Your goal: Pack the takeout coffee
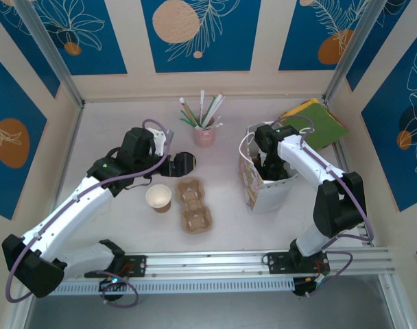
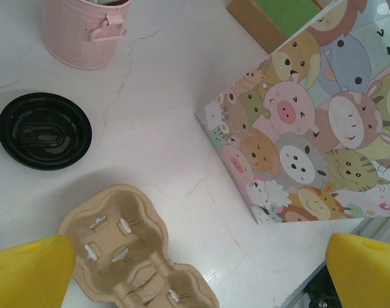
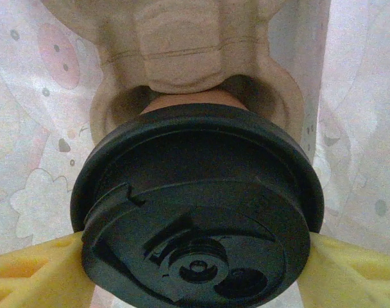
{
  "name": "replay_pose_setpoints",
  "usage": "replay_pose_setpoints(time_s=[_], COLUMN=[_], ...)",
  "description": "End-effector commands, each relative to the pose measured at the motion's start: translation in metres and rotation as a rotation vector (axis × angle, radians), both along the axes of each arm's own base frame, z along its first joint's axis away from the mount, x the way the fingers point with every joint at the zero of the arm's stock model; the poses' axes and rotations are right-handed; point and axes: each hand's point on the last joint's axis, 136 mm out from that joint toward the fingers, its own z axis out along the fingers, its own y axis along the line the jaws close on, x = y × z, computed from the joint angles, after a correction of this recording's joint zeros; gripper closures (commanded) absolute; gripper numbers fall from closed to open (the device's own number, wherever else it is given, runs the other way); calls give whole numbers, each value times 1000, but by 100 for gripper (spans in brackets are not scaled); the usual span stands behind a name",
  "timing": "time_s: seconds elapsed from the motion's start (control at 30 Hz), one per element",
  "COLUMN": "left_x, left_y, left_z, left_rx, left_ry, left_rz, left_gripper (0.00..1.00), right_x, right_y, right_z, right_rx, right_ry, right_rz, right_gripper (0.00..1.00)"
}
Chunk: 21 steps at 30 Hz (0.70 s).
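Note:
The takeout coffee [image 3: 195, 212] shows its black lid from above and stands in a slot of a cardboard tray [image 3: 182, 38] inside the cartoon-animal paper bag [image 1: 263, 185]. My right gripper [image 3: 198, 266] reaches down into the bag [image 1: 269, 164], with one yellow finger [image 3: 34, 276] on each side of the cup under the lid's rim. The lid hides whether the pads touch the cup. My left gripper [image 2: 198, 269] hovers open over the table behind a second cardboard tray [image 2: 127, 250], left of the bag [image 2: 310, 115], holding nothing.
A loose black lid [image 1: 184, 162] lies by the left gripper [image 1: 166, 145]. A lidless brown cup [image 1: 158, 197] stands left of the table's tray [image 1: 193, 204]. A pink holder with straws [image 1: 204, 133] is at the back, and green and yellow flat packs [image 1: 315, 122] are at the back right.

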Motion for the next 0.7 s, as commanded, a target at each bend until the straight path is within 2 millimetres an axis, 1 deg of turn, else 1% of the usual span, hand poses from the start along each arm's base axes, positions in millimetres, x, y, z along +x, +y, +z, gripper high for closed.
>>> replay_pose_setpoints(time_s=[0.0,0.67], left_x=[1,0], left_y=[-3,-2], left_z=[5,2], left_rx=[-21,-24], left_ry=[-11,-4], left_rz=[-12,-9], left_gripper=[0,0], right_x=[-2,-5], right_y=[-3,-2], right_z=[-5,2], right_rx=[-16,-3], right_ry=[15,10], right_rz=[-17,-19], right_gripper=[23,22])
